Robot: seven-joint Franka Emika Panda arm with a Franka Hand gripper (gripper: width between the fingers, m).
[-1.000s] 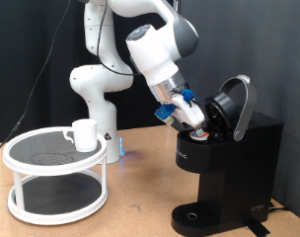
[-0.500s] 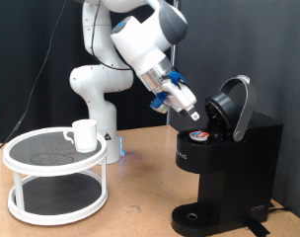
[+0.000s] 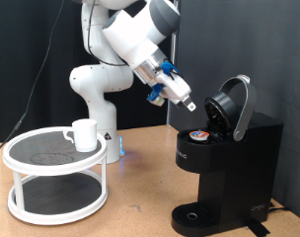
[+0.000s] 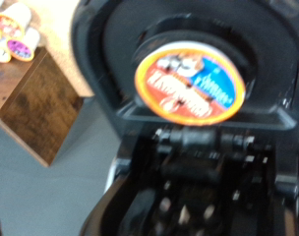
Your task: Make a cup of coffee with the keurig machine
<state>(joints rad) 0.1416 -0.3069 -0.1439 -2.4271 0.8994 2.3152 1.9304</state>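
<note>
The keurig machine (image 3: 229,168) stands at the exterior view's right, black, with its hinged lid (image 3: 236,104) raised. A small pod with a colourful lid (image 3: 197,134) sits in its open chamber. My gripper (image 3: 186,100) hangs empty and open, up and to the left of the chamber, apart from the pod. The wrist view looks down at the pod (image 4: 189,87) in the black chamber (image 4: 110,59); my fingers do not show there. The cup (image 3: 84,134), a white mug, stands on the top tier of a round white rack (image 3: 51,163) at the left.
The machine's round drip tray (image 3: 194,215) has nothing standing on it. The robot's white base (image 3: 96,89) stands behind the rack. In the wrist view a wooden box (image 4: 36,108) with several more pods (image 4: 12,29) lies beside the machine.
The gripper was at the chamber with the pod, let it go there, and has drawn back up and to the left. The pod stays in the chamber.
</note>
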